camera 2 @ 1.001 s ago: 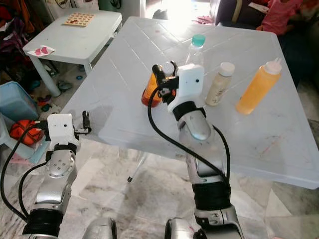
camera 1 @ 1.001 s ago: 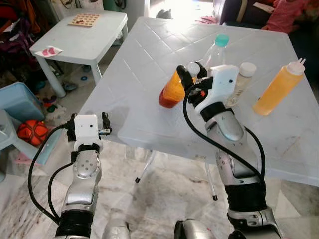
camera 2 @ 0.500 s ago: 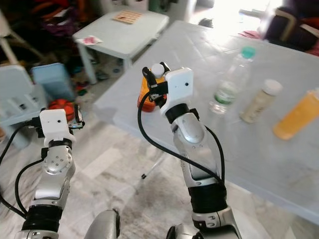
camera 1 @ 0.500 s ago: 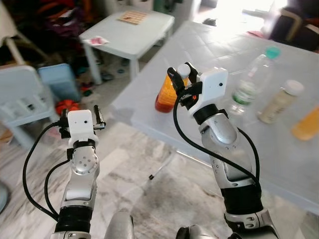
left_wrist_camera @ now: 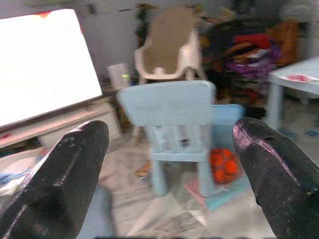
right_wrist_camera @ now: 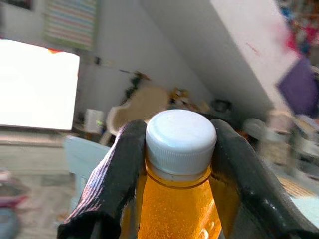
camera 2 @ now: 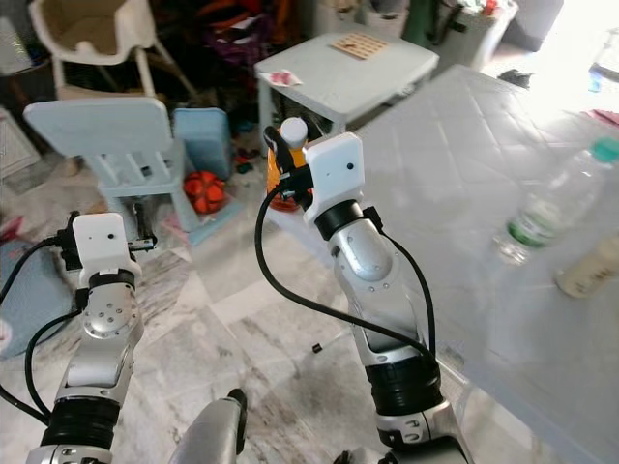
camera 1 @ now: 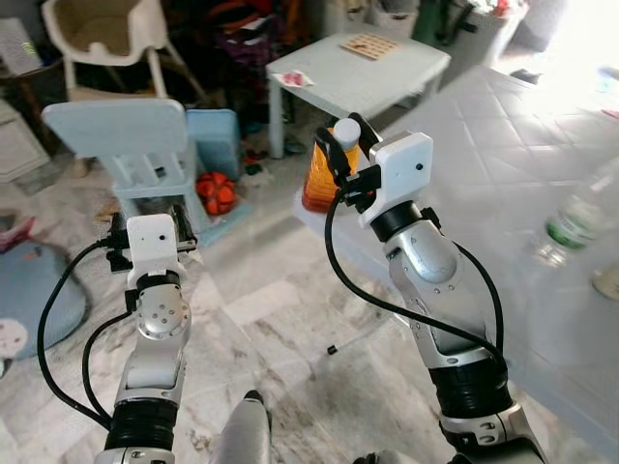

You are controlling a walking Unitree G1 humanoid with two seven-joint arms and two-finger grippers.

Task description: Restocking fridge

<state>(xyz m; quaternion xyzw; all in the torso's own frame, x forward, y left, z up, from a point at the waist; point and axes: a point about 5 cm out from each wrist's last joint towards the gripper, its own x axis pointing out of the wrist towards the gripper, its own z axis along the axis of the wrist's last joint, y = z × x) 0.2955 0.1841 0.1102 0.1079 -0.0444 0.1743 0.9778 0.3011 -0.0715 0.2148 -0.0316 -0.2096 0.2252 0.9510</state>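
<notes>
Swinging away from the white table (camera 1: 542, 145), the head views now face a blue chair (camera 1: 131, 135); the orange bottle (camera 1: 321, 176) stands upright in the right gripper (camera 1: 343, 159). Right wrist: fingers (right_wrist_camera: 114, 174) clamp its neck. Left wrist: the left gripper (left_wrist_camera: 169, 164) gapes empty.

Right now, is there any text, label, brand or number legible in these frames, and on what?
None can be read.
Clear bottle: its green label is too blurred.
Orange bottle in the right gripper: no label shows.
Patterned board on the small table: too small.
</notes>
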